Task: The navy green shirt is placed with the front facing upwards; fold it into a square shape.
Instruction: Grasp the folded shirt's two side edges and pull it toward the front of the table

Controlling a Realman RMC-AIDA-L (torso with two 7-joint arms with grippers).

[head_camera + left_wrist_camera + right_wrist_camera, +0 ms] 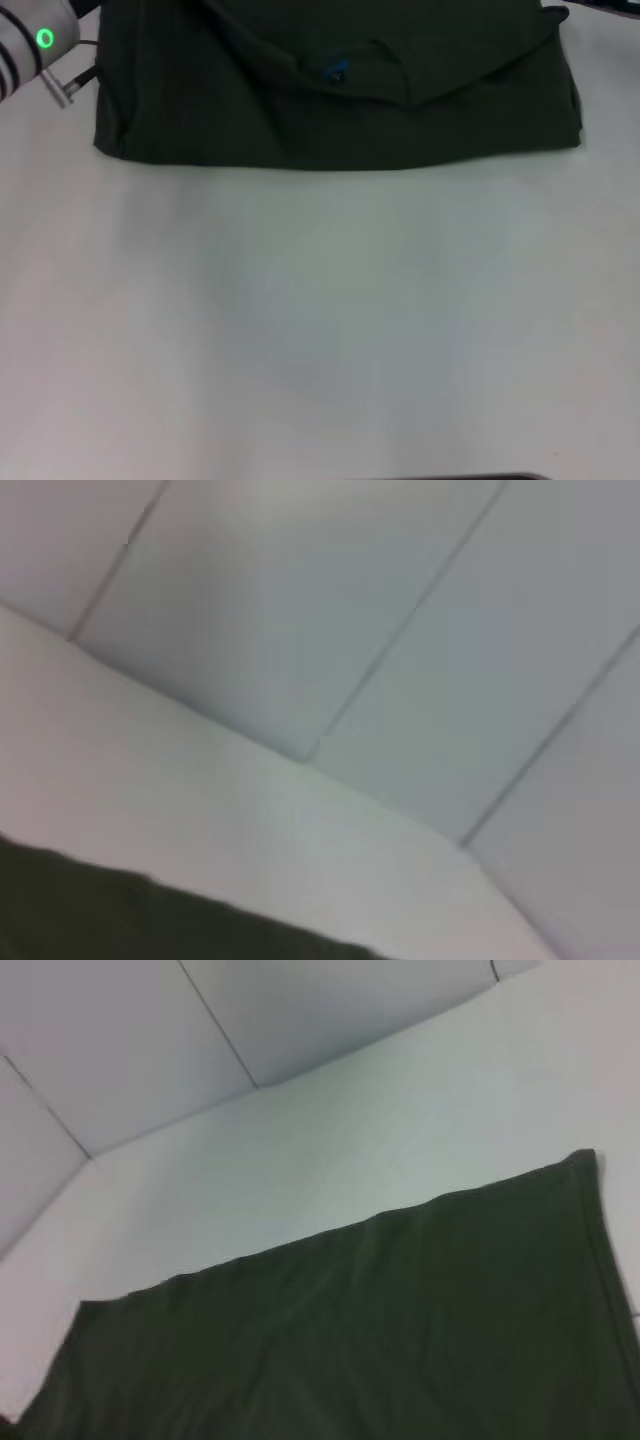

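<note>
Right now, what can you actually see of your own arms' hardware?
A bit of the left arm, at the head view's top left corner beside the navy green shirt: a pale grey rounded casing with dark bands, a glowing green ring light, a small metal fitting and a dark cable. A dark bit of the right arm shows at the top right corner.

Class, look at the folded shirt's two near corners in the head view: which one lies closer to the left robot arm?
The near-left corner of the navy green shirt; the left arm sits just beside that side.
</note>
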